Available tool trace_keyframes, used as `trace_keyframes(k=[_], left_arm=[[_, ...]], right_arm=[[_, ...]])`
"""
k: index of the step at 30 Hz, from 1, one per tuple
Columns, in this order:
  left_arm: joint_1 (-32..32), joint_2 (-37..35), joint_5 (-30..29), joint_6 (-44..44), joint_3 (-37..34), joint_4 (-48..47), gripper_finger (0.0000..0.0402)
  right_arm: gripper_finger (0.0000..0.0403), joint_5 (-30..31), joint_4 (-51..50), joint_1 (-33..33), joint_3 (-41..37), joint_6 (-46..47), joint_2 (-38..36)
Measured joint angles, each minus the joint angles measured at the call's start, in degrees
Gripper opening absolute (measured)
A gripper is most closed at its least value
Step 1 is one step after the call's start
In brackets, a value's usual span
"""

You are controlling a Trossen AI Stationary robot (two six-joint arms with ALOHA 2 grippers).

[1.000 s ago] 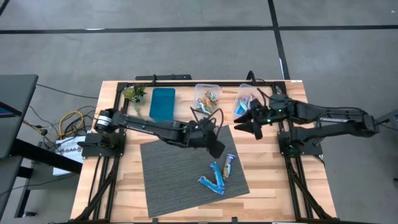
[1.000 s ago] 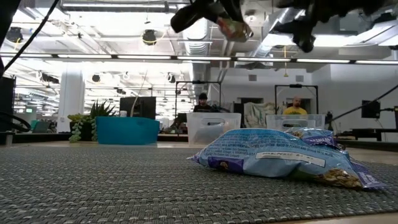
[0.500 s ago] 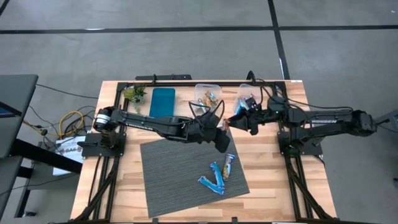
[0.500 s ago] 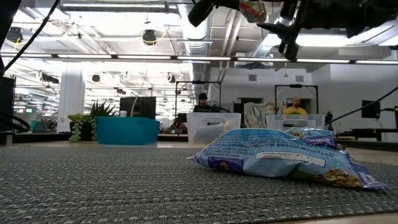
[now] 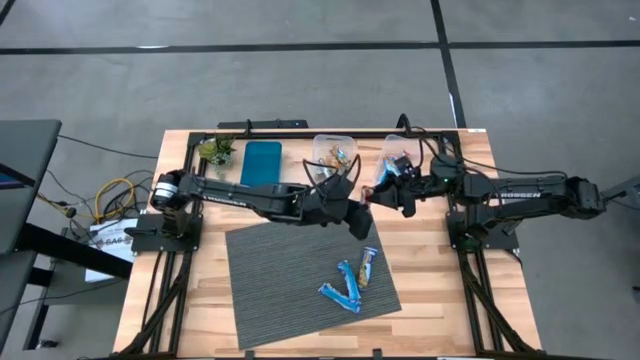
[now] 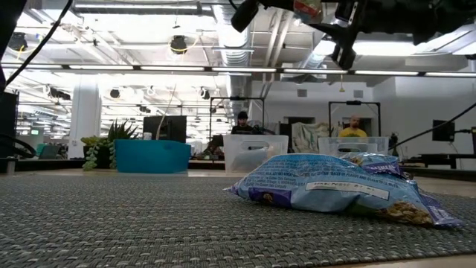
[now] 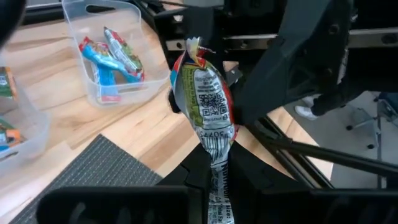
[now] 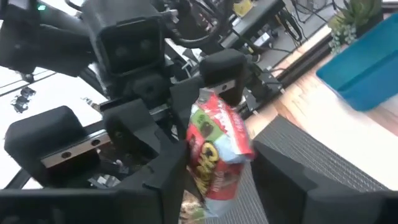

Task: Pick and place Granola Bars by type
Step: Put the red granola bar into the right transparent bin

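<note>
the left gripper (image 5: 360, 222) pinches one end of a crinkly red-and-green granola bar (image 7: 204, 93), held up in the air between the two arms, above the far edge of the woven grey mat (image 5: 290, 280). the right gripper (image 5: 378, 194) sits right at the bar's other end; its dark fingers (image 8: 281, 171) flank the shiny wrapper, but whether they press it cannot be told. three blue-white bars (image 5: 352, 280) lie on the mat. two clear plastic tubs (image 5: 333, 155) hold more bars, partly hidden by the arms. compared with a second ago, the right gripper has closed in on the left, and the bar sits higher.
</note>
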Motion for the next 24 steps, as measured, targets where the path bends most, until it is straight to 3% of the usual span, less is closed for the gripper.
trace_keyframes(k=[6, 12, 24], left_arm=[[0.72, 0.00, 0.89, 0.01, 0.00, 0.23, 0.0028], [1.10, 0.00, 1.00, 0.96, 0.00, 0.27, 0.0035], [4.13, 0.02, 4.13, 1.01, -0.04, -0.27, 0.0210]], right_arm=[[0.0079, 0.03, 0.93, -0.15, 0.00, 0.01, 0.00], [0.0056, -0.01, 1.00, -0.49, 0.00, -1.33, 0.00], [0.0053, -1.53, -4.00, -3.46, 0.13, -3.58, -0.01]])
